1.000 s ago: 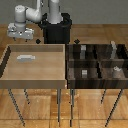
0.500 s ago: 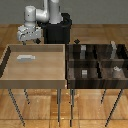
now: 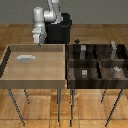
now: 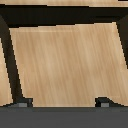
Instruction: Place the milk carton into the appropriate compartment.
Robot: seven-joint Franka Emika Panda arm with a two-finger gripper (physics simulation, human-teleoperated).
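Observation:
The milk carton (image 3: 25,58) is a small pale grey-white shape lying on the floor of the light wooden tray (image 3: 10,75), toward the exterior view's left. My gripper (image 3: 37,40) hangs above the tray's far edge, a little to the exterior view's right of the carton and well above it. In the wrist view the two dark fingertips (image 4: 22,103) stand far apart with nothing between them, so the gripper (image 4: 62,102) is open. That view shows only the tray's wooden floor (image 4: 65,60) and dark walls; the carton is outside it.
A dark-walled tray (image 3: 68,60) split into several cells stands at the exterior view's right, with small grey shapes (image 3: 84,73) in some cells. The robot's black base (image 3: 60,30) sits behind both trays. Both trays rest on thin metal legs over a wooden floor.
The arm has swung toward the exterior view's right along the tray's far edge. The milk carton has not moved.

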